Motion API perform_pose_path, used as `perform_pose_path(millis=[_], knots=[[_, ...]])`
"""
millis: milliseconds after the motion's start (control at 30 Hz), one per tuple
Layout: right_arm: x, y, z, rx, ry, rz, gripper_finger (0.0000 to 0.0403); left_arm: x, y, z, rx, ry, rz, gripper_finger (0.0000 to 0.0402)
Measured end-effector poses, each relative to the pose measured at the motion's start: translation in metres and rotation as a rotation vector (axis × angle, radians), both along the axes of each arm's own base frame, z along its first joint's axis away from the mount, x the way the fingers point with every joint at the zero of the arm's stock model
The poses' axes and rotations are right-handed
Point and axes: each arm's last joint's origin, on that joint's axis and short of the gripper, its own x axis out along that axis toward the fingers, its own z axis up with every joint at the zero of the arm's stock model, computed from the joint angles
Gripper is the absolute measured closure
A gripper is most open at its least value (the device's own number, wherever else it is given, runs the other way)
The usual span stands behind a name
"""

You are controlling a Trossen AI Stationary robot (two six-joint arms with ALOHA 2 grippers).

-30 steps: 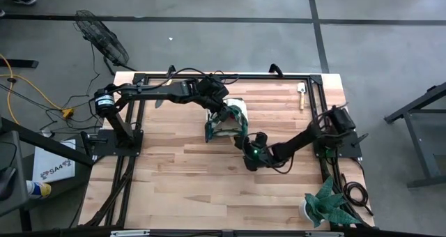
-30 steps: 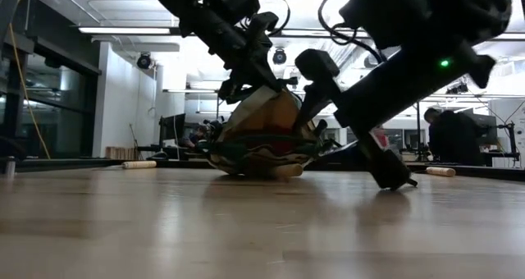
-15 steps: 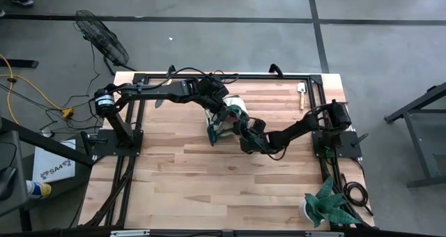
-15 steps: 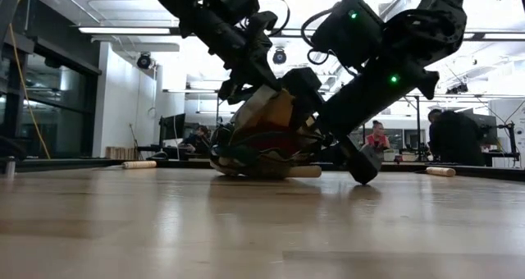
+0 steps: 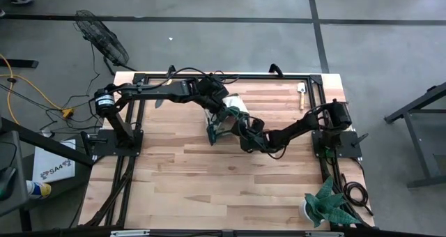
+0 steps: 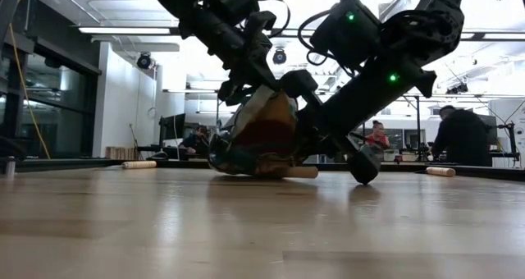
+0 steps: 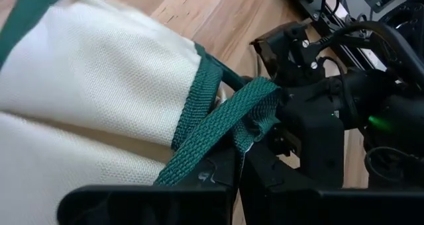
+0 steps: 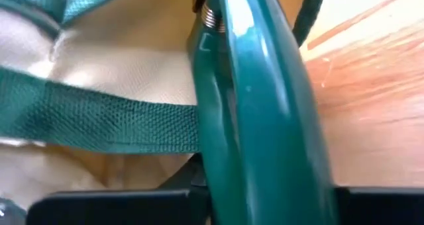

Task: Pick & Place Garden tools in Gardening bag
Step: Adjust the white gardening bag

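Two end effectors work the gardening bag (image 5: 224,118), just past the table (image 5: 195,167) centre toward 12 o'clock. My left end effector (image 5: 221,111) is clamped on its green strap, holding the mouth open. My right end effector (image 5: 240,125) grips the green-handled shears (image 8: 258,99) at the bag's 3 o'clock rim; I should feed them fully inside before letting go.

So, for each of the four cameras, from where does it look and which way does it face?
High view: above the table, facing straight down; shows both arms at the gardening bag.
Low view: at table-top height, facing level across the table; both arms come down onto the bag.
Left wrist view: on the left arm, facing the bag's cloth and green handle; the right arm shows beyond.
Right wrist view: on the right arm, facing the green-handled pruning shears against the bag.
All four views share the bag.
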Motion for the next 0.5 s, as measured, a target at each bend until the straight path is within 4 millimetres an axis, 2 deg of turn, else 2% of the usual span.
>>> perform_pose_path(millis=[267, 367, 500], knots=[[0.000, -0.004, 0.007, -0.019, 0.068, 0.117, 0.0353, -0.004, -0.003, 0.000, -0.019, 0.013, -0.075, 0.0401], [0.000, -0.006, 0.013, -0.023, 0.083, 0.179, 0.0353, -0.009, -0.005, 0.007, 0.013, 0.007, -0.106, 0.0392], [-0.004, -0.008, 0.024, -0.031, 0.122, 0.216, 0.0354, -0.019, -0.008, 0.023, 0.107, -0.030, -0.169, 0.0362]])
